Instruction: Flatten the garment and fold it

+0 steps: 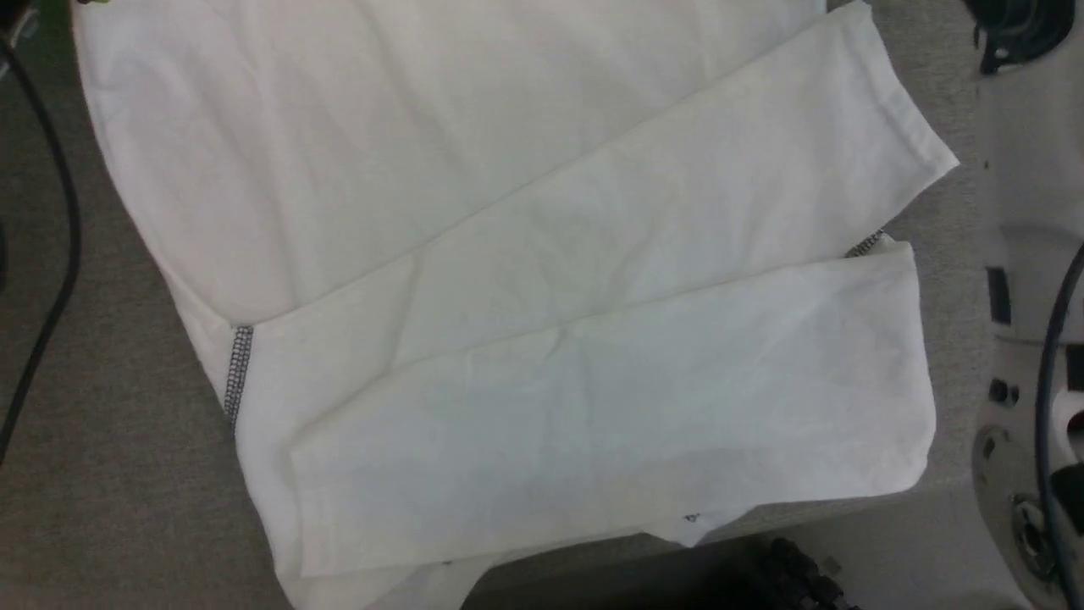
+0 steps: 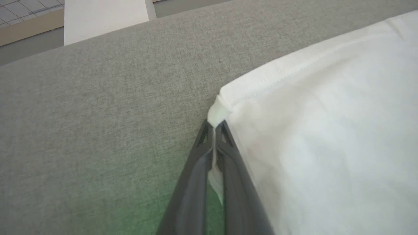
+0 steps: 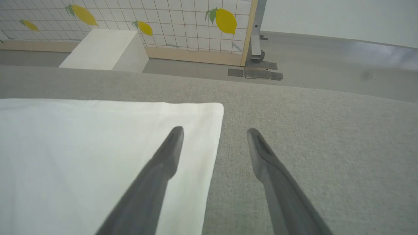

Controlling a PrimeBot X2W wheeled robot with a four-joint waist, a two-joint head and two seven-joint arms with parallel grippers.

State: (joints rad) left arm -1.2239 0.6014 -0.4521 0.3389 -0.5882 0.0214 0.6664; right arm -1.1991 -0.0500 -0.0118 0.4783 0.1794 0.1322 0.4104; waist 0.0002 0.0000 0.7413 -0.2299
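The white garment (image 1: 508,280) lies spread on the grey fabric-covered table (image 1: 110,440), both sleeves folded across its body, with dark zigzag stitching at the left seam. In the left wrist view my left gripper (image 2: 215,125) is shut on a corner of the garment (image 2: 326,137), a pinch of white cloth showing between its dark fingers. In the right wrist view my right gripper (image 3: 215,132) stands open above another corner of the garment (image 3: 98,147); one finger is over the cloth, the other over bare table.
A white box (image 3: 104,49) stands on the floor beyond the table's far edge, before a tiled panel with lemon prints (image 3: 225,19). A black cable (image 1: 51,254) hangs at the head view's left. Pale robot body parts (image 1: 1025,339) fill its right side.
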